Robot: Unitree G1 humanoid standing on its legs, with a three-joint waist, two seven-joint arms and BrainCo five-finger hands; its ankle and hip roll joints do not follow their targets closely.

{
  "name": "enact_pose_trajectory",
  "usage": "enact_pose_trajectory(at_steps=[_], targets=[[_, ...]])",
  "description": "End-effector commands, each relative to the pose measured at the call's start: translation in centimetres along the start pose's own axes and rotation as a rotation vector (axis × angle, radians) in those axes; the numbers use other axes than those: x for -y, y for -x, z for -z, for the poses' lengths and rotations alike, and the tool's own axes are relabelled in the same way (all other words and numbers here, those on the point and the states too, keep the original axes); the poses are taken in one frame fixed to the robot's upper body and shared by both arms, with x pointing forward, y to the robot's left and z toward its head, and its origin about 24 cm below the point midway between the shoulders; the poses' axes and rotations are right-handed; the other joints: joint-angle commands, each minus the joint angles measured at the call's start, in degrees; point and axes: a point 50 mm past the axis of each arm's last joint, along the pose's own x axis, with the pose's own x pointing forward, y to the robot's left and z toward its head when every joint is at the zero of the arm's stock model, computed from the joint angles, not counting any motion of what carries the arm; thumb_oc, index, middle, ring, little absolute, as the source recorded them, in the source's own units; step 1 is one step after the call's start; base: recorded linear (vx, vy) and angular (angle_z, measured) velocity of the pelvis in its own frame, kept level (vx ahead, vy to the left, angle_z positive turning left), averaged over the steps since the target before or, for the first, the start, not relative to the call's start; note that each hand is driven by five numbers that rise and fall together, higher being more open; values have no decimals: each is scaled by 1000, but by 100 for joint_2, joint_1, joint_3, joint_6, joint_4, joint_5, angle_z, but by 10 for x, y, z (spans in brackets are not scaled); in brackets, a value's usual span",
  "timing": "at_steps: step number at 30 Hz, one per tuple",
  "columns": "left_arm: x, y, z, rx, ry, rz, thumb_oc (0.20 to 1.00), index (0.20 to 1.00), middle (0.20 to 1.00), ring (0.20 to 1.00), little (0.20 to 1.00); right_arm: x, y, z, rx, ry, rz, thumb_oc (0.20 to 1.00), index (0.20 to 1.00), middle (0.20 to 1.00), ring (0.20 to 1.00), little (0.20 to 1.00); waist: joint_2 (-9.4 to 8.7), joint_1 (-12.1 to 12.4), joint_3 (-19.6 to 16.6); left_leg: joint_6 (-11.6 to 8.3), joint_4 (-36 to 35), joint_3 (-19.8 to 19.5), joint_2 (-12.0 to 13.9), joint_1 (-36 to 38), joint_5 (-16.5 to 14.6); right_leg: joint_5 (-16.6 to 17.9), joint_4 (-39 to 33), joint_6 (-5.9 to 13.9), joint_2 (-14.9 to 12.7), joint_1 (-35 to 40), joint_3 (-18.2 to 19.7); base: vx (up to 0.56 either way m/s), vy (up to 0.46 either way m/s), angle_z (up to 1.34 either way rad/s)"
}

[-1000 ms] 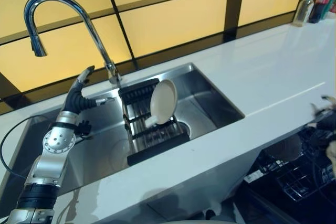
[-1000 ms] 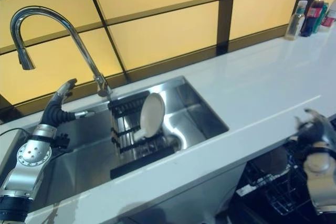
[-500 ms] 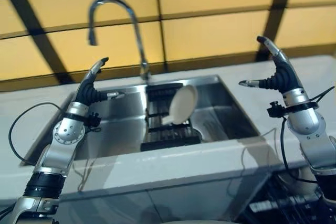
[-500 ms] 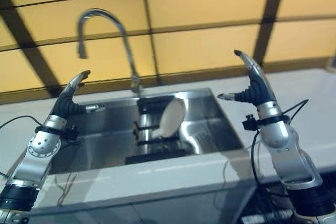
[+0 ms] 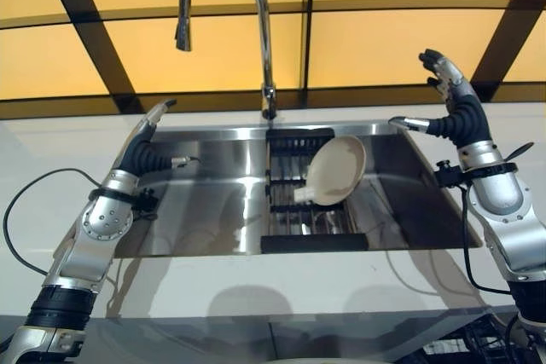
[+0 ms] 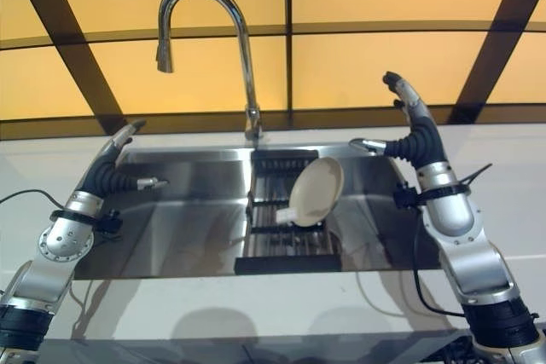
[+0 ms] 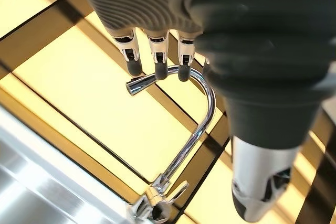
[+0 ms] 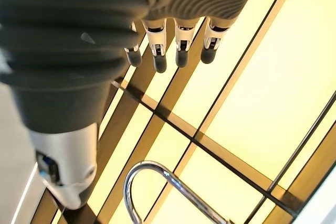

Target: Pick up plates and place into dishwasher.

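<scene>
A cream plate (image 5: 335, 170) leans upright in a black dish rack (image 5: 307, 210) standing in the steel sink (image 5: 213, 202). My left hand (image 5: 143, 147) is raised over the sink's left end, fingers straight and empty; its fingers (image 7: 156, 56) point toward the tap in the left wrist view. Over the sink's right end my right hand (image 5: 450, 108) is held up, also open and empty, with its fingers (image 8: 178, 40) stretched toward the yellow wall. Both hands are well apart from the plate.
A tall curved chrome tap (image 5: 256, 31) rises behind the rack. White counter (image 5: 256, 283) borders the sink at the front and sides. Yellow wall panels with dark strips (image 5: 375, 40) stand behind.
The camera has swung to face the sink squarely. My right hand has come up from low beside the counter to above the sink's right end; the left hand stays raised.
</scene>
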Motion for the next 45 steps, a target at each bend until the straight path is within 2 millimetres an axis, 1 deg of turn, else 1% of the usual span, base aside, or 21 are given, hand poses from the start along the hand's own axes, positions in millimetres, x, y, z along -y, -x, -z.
enact_pose_trajectory(at_steps=[1,5,8,14,17,24,29,32,35,38,45], targets=[[-32,-18,-18,129,-158,-63,1000,1000,1000,1000,1000,12,-13,-20,112,-37,60,1000,1000,1000,1000,1000,-145,-149,-226,168,682,131,-129,-72,-960,-659,256,369,-85,105,56,55,-23,-2],[-36,-23,-24,172,-260,-55,1000,1000,1000,1000,1000,9,-10,-12,67,-53,51,1000,1000,1000,1000,1000,-120,-224,-222,173,668,204,-118,-42,-952,-631,252,377,-82,96,86,64,-42,-4],[-39,-25,-29,223,-393,-44,1000,1000,1000,1000,1000,9,-5,-7,43,-65,49,1000,1000,1000,1000,1000,-81,-301,-208,180,652,274,-114,-19,-949,-614,249,387,-75,76,131,74,-64,-2],[-43,-27,-34,304,-552,-14,1000,1000,1000,1000,1000,6,2,2,-12,-81,35,1000,1000,1000,1000,1000,8,-461,-166,189,635,410,-97,1,-936,-585,217,384,-37,31,246,83,-99,-14],[-43,-30,-38,336,-604,1,1000,1000,1000,1000,1000,6,3,5,-33,-85,31,1000,1000,1000,1000,1000,45,-524,-125,190,669,449,-83,-2,-948,-596,240,366,-8,6,301,81,-119,-6],[-36,-40,-43,405,-731,32,1000,1000,1000,1000,1000,1,0,10,-67,-89,6,1000,1000,1000,1000,1000,225,-753,74,173,852,564,-11,-65,-994,-718,501,286,40,-161,431,69,-99,-14],[-23,-48,-34,376,-744,27,1000,1000,1000,1000,1000,4,-8,9,-78,-53,-31,1000,1000,1000,1000,1000,512,-978,237,116,975,640,-2,-112,-980,-830,739,216,43,-316,566,84,13,-12],[-13,-50,-27,341,-748,15,1000,1000,1000,1000,1000,5,-14,6,-80,-19,-70,1000,1000,1000,1000,1000,735,-1134,354,69,1061,696,-14,-134,-955,-884,866,174,41,-397,689,104,69,-19],[-7,-49,-19,305,-742,12,1000,1000,1000,1000,1000,7,-14,7,-91,-1,-96,1000,1000,1000,1000,1000,850,-1230,406,36,1107,761,-10,-90,-953,-918,921,163,33,-381,763,155,40,-21],[0,-44,-9,271,-737,11,1000,1000,1000,1000,1000,7,-10,9,-115,15,-129,1000,1000,1000,1000,1000,956,-1323,402,5,1154,801,-27,-21,-951,-959,971,154,17,-323,834,179,16,-19],[11,-38,4,228,-723,-29,1000,1000,1000,1000,1000,7,-7,12,-141,49,-168,1000,1000,1000,1000,1000,1153,-1474,488,-46,1204,839,-62,8,-904,-1002,1120,134,-10,-403,934,110,24,-10]])
